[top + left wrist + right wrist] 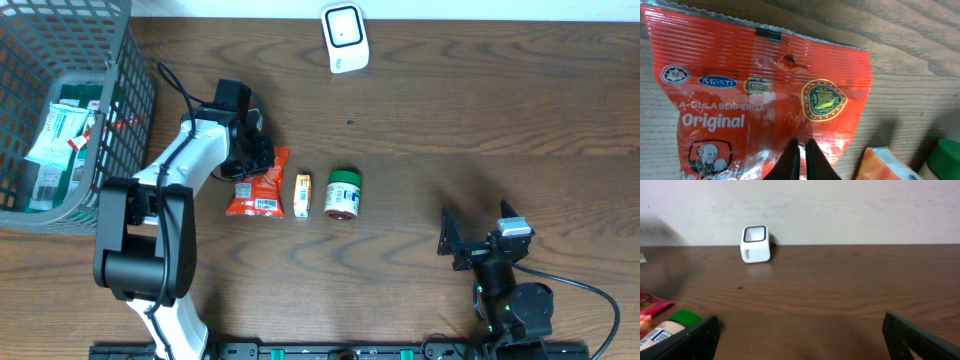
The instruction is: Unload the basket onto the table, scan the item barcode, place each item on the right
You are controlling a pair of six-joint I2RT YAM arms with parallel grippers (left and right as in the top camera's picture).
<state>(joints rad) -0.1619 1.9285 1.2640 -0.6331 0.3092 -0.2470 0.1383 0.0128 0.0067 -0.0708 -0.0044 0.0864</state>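
A red snack packet point(262, 190) lies flat on the wooden table, its barcode label at the near end. My left gripper point(250, 160) is at the packet's far end. In the left wrist view its fingertips point(802, 145) are pinched together on the shiny film of the packet point(765, 90), along its centre seam. The white barcode scanner point(344, 38) stands at the table's back edge, also seen in the right wrist view point(755, 244). My right gripper point(478, 232) is raised at the front right, jaws wide open and empty point(800, 335).
A small orange box point(302, 194) and a green-capped bottle point(343, 193) lie right of the packet. A grey wire basket point(120, 90) holding several packages stands at the far left. Bare wood lies between the items and the scanner.
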